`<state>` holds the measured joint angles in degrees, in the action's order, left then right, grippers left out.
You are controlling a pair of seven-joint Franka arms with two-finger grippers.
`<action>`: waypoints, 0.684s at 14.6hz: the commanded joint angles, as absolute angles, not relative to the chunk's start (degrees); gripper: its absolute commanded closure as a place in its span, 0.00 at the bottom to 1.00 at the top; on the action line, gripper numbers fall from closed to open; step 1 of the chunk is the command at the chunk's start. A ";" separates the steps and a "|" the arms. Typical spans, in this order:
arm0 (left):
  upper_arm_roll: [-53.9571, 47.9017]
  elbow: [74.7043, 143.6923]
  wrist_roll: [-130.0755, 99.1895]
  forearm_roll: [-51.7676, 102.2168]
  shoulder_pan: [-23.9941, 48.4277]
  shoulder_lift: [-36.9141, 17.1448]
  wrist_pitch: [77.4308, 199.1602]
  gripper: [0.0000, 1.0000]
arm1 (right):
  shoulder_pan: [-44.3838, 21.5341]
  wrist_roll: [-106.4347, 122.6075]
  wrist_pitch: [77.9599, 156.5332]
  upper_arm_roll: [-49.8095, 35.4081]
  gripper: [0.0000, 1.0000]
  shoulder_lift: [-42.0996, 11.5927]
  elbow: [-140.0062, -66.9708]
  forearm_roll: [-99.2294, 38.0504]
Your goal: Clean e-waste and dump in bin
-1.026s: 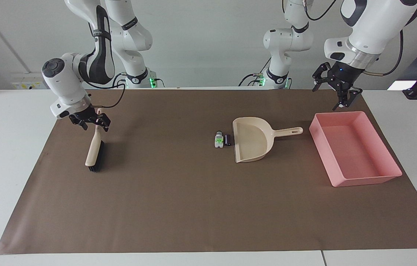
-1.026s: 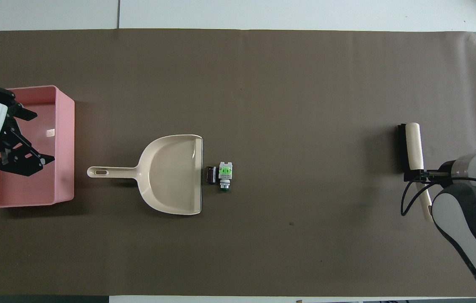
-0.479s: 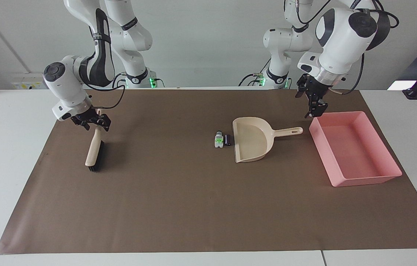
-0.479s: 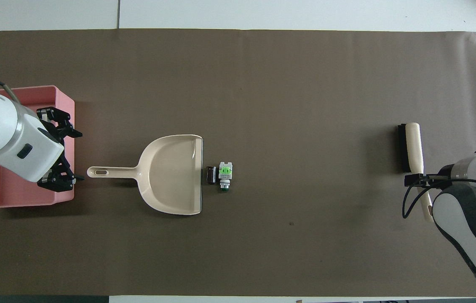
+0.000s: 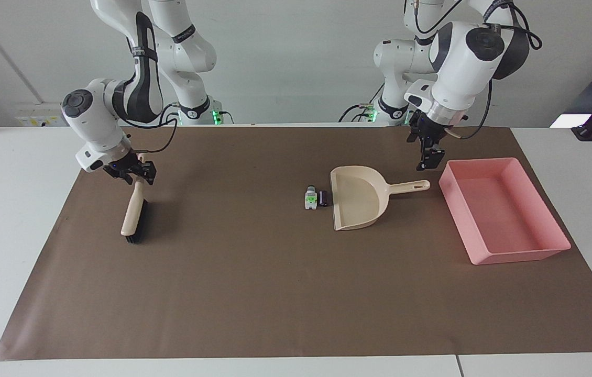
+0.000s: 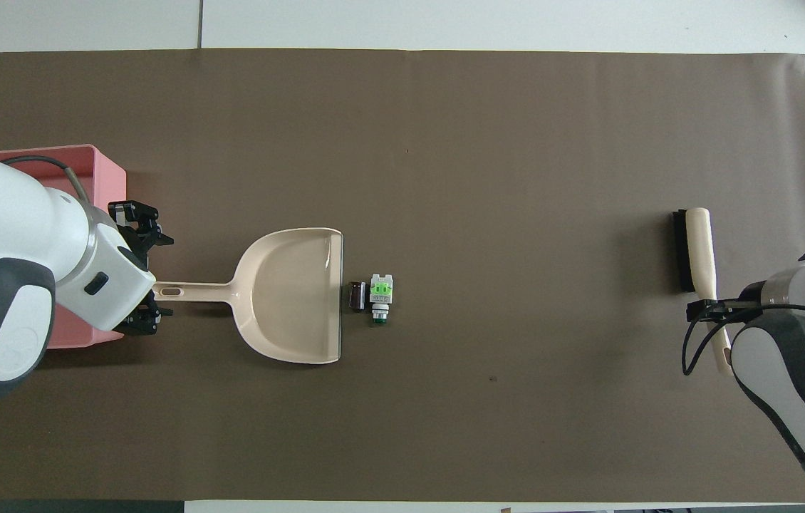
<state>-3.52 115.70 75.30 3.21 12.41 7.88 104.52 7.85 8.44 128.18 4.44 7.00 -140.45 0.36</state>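
Note:
The e-waste lies on the brown mat just outside the mouth of a beige dustpan (image 5: 356, 201) (image 6: 295, 299). It is a white-grey bit with green marks (image 5: 310, 198) (image 6: 380, 294) and a small black block (image 5: 323, 198) (image 6: 356, 296). The pink bin (image 5: 516, 255) (image 6: 107, 167) stands toward the left arm's end, beside the dustpan's handle. My left gripper (image 5: 427, 159) (image 6: 158, 279) is open and empty, up in the air over the end of that handle. My right gripper (image 5: 136, 173) (image 6: 709, 310) is open, with its fingers on either side of the handle of a brush (image 5: 133, 214) (image 6: 694, 246).
The brush lies on the mat toward the right arm's end, its black bristles down. The brown mat (image 5: 254, 293) covers most of the white table. Nothing shows inside the bin.
My left gripper has swung from over the bin to over the dustpan handle's end. My right gripper has slid a little along the brush handle. The brush, dustpan and e-waste have not moved.

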 commanded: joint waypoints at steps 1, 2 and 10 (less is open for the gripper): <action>-3.34 119.27 75.85 2.46 11.34 10.02 107.23 0.01 | 8.26 9.58 126.65 4.13 1.00 8.26 -141.15 0.09; -3.34 119.27 75.59 2.46 11.34 9.93 107.23 0.01 | 8.26 9.93 126.48 4.13 1.00 8.26 -141.15 0.09; -3.43 120.59 74.35 -0.79 11.25 9.41 111.35 0.02 | -0.32 9.23 113.05 3.78 1.00 7.29 -131.15 0.26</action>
